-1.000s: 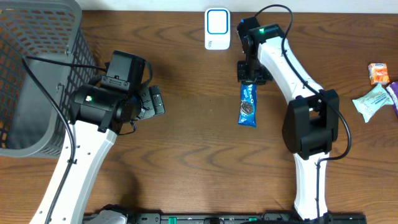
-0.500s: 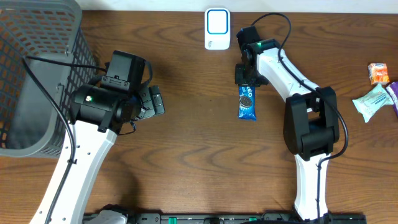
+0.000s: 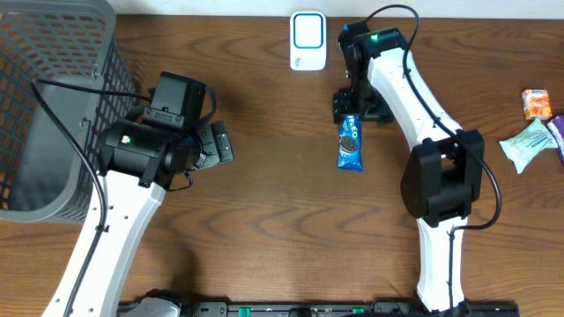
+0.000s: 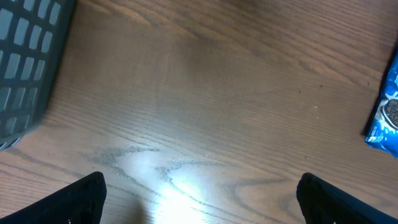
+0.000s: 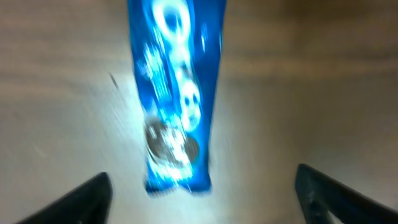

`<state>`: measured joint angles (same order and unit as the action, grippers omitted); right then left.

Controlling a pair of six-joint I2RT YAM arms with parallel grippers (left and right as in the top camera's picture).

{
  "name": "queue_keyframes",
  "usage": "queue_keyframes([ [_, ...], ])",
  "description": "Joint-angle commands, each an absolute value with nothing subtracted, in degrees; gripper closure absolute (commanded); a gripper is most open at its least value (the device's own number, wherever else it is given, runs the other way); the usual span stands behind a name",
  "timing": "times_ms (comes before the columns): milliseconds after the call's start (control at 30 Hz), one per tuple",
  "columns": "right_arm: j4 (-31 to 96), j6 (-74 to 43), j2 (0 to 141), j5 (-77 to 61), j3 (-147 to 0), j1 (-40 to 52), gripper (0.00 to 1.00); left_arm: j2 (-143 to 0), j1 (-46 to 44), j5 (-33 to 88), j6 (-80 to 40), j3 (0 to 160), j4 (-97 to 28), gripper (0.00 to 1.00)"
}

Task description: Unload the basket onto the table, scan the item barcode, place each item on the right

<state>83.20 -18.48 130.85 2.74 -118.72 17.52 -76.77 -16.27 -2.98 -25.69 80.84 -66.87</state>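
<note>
Blue Oreo cookie packet (image 3: 350,143) lies flat on brown wooden table (image 3: 264,220), long axis pointing up toward the small white scanner unit with the blue-ringed window (image 3: 308,40), near it but apart and off to its right. Right gripper (image 3: 359,106) hovers over the packet's top end; wrist view is blurred, but both fingers stand wide at the frame corners, with the packet on the wood in the gap and touching neither, so the jaws are spread and grip nothing. Left gripper (image 4: 202,205) is also fully spread, bare table under it, holding nothing, parked well apart by the grey plastic mesh basket (image 3: 44,106). Logo side faces up and no barcode is visible, so I cannot tell whether a scan registered. My read: item sits near the scanner but is not presented to it. Likely left: regrip the packet and turn its code to the window. Spare snack packs (image 3: 527,143) wait at the far right edge.
</note>
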Motion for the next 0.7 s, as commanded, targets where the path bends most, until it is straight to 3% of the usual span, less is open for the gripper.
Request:
queue_keyframes([
  [0,84.16,-16.23,130.85,1.80,-116.64,18.57,0.02,-77.10,-16.03,-3.70,-26.22,80.73,-67.00,0.02],
  [633,60.10,-22.26,130.85,5.28,-100.51,19.00,0.01,-77.08,-16.03,-3.70,-26.22,80.73,-67.00,0.02],
  [667,59.16,-22.26,130.85,5.23,-100.14,18.90,0.04,-77.08,-16.03,-3.70,-26.22,80.73,-67.00,0.02],
])
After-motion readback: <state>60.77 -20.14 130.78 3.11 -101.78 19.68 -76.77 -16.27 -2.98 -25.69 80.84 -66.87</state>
